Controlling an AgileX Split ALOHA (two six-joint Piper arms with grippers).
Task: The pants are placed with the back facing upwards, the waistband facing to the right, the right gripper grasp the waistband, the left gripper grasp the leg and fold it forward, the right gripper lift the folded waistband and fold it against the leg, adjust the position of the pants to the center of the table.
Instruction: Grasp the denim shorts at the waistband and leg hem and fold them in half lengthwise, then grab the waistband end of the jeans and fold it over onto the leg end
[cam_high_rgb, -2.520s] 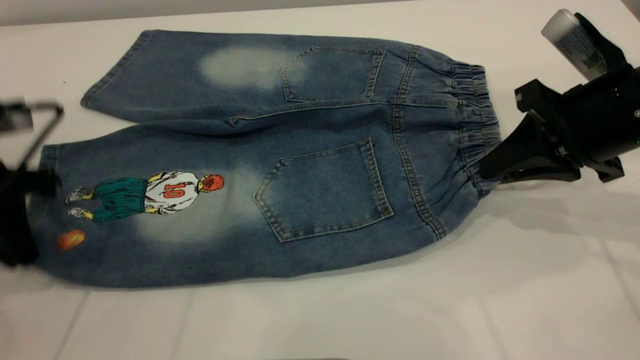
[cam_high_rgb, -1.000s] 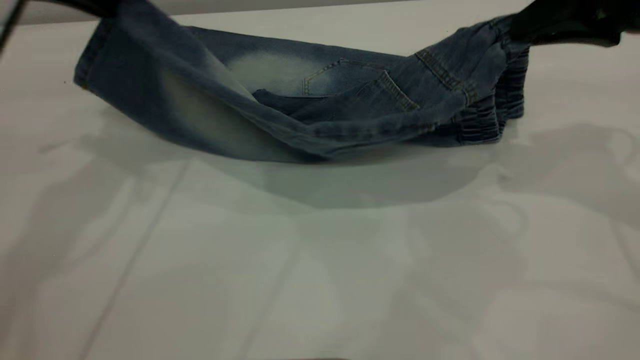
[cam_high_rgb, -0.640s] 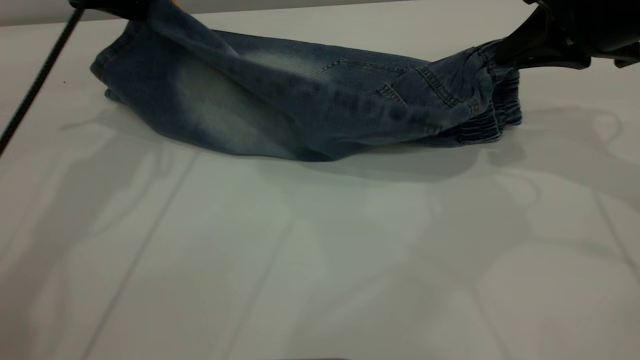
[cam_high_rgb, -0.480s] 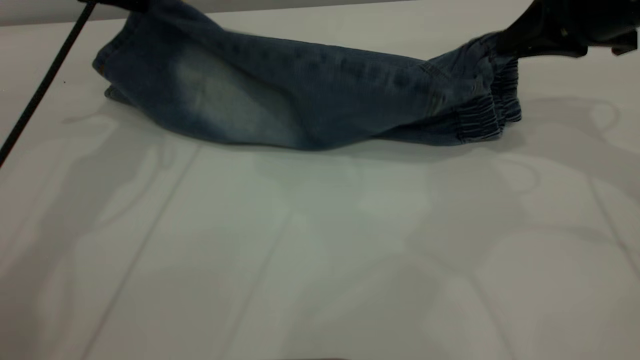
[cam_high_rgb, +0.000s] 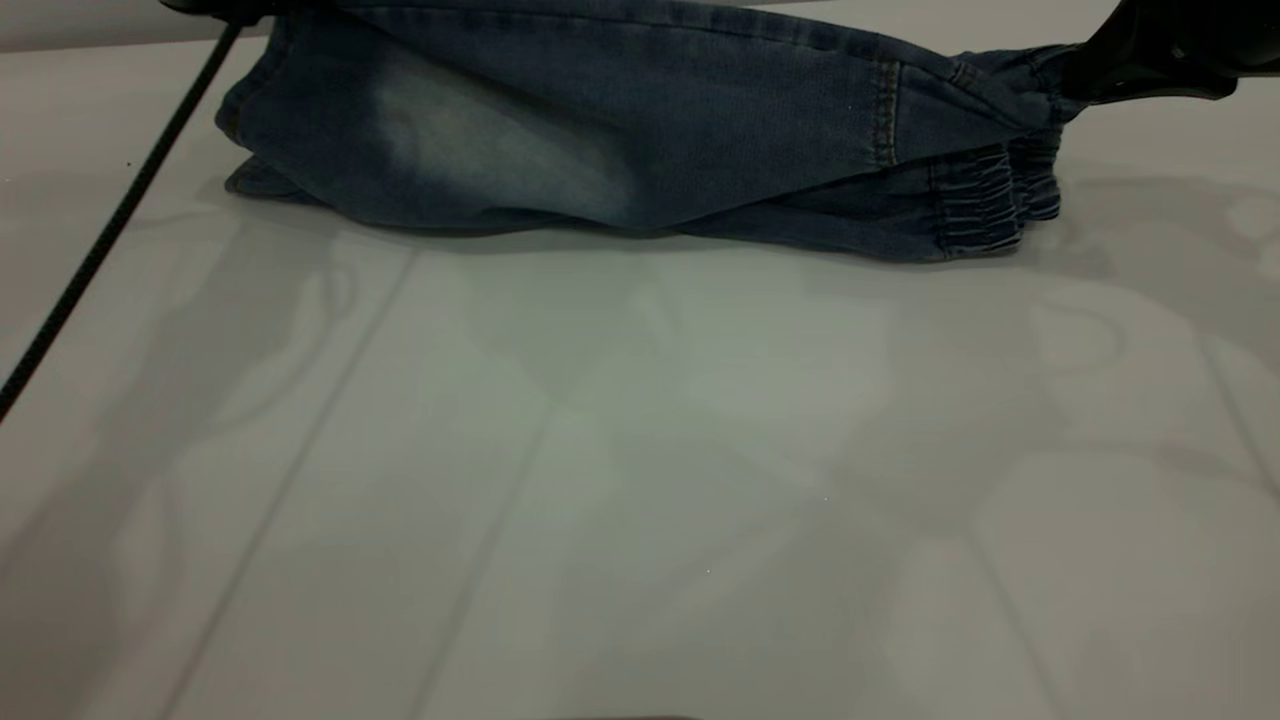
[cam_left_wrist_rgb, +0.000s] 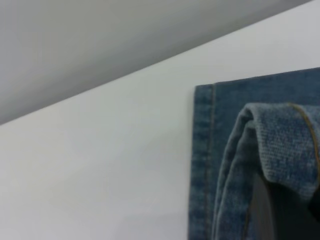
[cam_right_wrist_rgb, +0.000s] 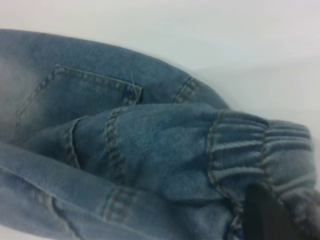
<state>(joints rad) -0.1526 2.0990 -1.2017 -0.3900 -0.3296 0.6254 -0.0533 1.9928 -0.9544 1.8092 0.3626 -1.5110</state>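
Observation:
The blue denim pants (cam_high_rgb: 600, 130) lie doubled lengthwise at the far side of the table (cam_high_rgb: 640, 480). The leg (cam_high_rgb: 480, 150) is turned over the other one, so its plain front face with a faded patch faces me and the print is hidden. At the far left, my left gripper (cam_high_rgb: 235, 8) is shut on that leg's hem (cam_left_wrist_rgb: 280, 135), which drapes over one dark finger (cam_left_wrist_rgb: 280, 210). At the far right, my right gripper (cam_high_rgb: 1085, 75) is shut on the gathered waistband (cam_high_rgb: 985, 200), held just above the table. In the right wrist view the waistband (cam_right_wrist_rgb: 240, 145) bunches against a black finger (cam_right_wrist_rgb: 265, 215).
The left arm's thin black cable (cam_high_rgb: 110, 230) slants down across the table's left side. A back pocket (cam_right_wrist_rgb: 75, 100) shows under the lifted layer. The wide near part of the table holds only shadows.
Both grippers have carried the near half of the pants up and over toward the far side. The printed leg and near pocket are now turned under, and the fold lies flatter and farther back.

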